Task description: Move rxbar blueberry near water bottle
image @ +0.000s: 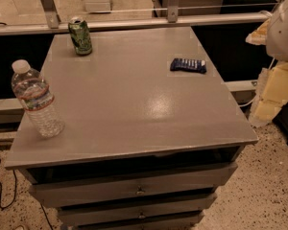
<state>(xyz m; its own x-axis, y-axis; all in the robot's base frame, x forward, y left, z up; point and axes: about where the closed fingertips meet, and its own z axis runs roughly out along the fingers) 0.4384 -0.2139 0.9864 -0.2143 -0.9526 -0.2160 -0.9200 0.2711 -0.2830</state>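
Observation:
The rxbar blueberry (188,65), a flat dark navy bar with small white markings, lies on the grey cabinet top (134,104) at the right rear. The water bottle (36,99), clear with a white cap and a red-banded label, stands at the left front corner. My gripper (274,92) hangs off the right edge of the cabinet, below the white arm housing (283,28). It is to the right of the bar, apart from it, and holds nothing that I can see.
A green drink can (80,36) stands at the rear left of the top. A metal rail (134,23) runs behind the cabinet. Drawers (134,188) face the front. Speckled floor lies to the right.

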